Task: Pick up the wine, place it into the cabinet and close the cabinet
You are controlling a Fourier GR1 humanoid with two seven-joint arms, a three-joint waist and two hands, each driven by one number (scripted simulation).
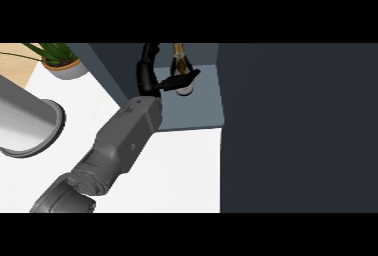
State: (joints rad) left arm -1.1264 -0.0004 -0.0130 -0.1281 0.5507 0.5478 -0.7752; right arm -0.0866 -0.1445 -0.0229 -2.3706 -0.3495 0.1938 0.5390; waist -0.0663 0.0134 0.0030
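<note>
Wine bottle stands upright inside the open cabinet, on its blue-grey shelf floor, near the middle; neck runs up to the frame's top edge. One grey forearm comes in from lower left and angles up and right across the white counter into the cabinet opening. Which arm it is cannot be told for sure; it reads as the left. Its black hand is raised at the cabinet's left wall, wrist bent, with a finger crossing in front of the bottle, but it does not have hold of the wine. Dark cabinet door fills the view's right side. Potted plant sits at upper left, a grey cylinder below it on the counter. Other hand does not show.
</note>
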